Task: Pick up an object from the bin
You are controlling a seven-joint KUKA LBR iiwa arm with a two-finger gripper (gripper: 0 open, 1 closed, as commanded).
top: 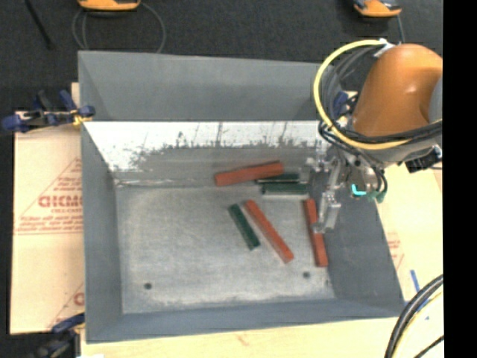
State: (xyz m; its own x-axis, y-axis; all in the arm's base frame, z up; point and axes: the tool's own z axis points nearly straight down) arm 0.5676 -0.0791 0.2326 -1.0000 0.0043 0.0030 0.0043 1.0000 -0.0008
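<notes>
1. my pincer [326, 203] is hanging over the red stick [317, 241] beside the bin's right wall [359, 248]; open or closed, i cannot tell.
2. gripping its very end is risking a tilt and slip.

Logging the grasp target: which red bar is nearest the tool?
The rightmost red bar; the tool sits over its upper end. Back bar and middle bar lie further left.

light: dim, even | glare: bin [149, 144] back wall | shadows: soft
</notes>
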